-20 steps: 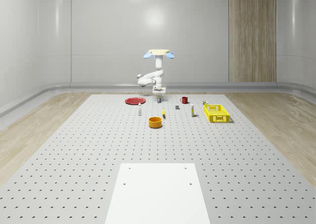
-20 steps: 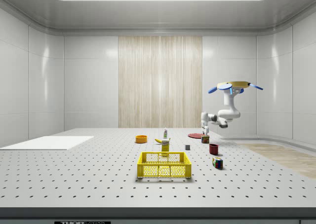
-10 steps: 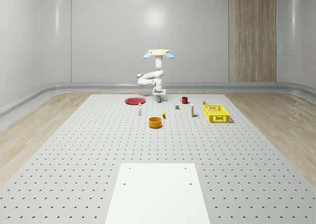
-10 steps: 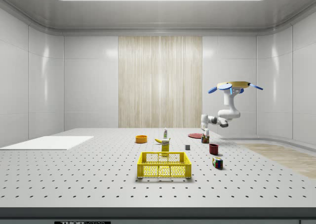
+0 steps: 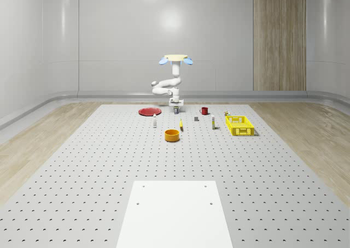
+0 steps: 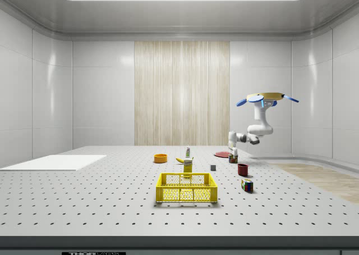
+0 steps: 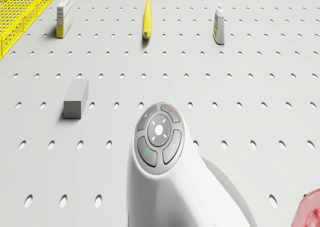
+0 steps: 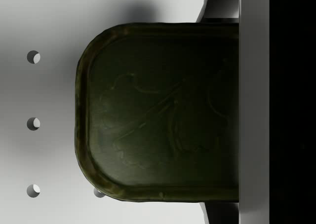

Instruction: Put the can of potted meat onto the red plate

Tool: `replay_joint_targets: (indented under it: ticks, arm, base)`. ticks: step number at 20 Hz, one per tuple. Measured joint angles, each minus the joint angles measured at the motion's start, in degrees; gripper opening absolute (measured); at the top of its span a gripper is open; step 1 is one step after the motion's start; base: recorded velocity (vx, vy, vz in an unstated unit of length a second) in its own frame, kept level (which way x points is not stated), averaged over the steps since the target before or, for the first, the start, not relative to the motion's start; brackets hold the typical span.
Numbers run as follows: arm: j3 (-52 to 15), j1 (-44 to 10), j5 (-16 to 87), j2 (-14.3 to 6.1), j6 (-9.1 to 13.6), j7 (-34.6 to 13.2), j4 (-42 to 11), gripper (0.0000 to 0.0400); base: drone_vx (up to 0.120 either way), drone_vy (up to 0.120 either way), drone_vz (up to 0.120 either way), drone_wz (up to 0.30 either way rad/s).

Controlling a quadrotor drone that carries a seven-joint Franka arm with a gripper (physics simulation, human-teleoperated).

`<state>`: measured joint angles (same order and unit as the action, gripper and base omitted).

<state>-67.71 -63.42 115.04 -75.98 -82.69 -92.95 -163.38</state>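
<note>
Drone (image 5: 175, 58) hovering just right of center in the whole-scene view's upper half, above the potted meat can (image 8: 158, 110), arm folded down. Gripper (image 6: 233, 153) lowered right onto the can, right of center in the side view. Can standing on the perforated table (image 5: 109, 166), just right of the red plate (image 5: 149, 112) in the whole-scene view, not on it yet. Cannot tell finger spacing or whether clamped; one dark finger (image 8: 276, 105) running along the can's edge at the right of the wrist view.

Risks, as judgement:
- Off-center contact: can likely to twist or slip on lift.
- Smooth metal sides: poor friction if squeeze is light.
- Drone sway while hovering: could nudge the can over before closing.

Materials/shapes:
- Can lid: dark, rounded-rectangle, raised rim, faint embossed pattern.
- Table: matte grey, regular hole grid.
- Plate: shallow, round, glossy red.
- Nearby in drone view: grey block (image 7: 76, 99), banana (image 7: 147, 19).
</note>
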Motion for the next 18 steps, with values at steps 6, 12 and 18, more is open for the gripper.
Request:
replay_joint_targets:
  ticks: [6,12,18]
  arm:
    - [0.07,-0.32,0.04,-0.7,-0.64,-0.39,0.13,0.0284]
    - [-1.31,-0.56,-1.33,-1.1,-0.5,-0.77,-0.18,0.0285]
    - [-6.27,-0.95,-6.1,-1.07,1.2,-1.59,-1.2,0.0285]
  base:
    - [0.0,0.0,0.0,0.0]
    - [0.0,0.0,0.0,0.0]
    - [0.0,0.0,0.0,0.0]
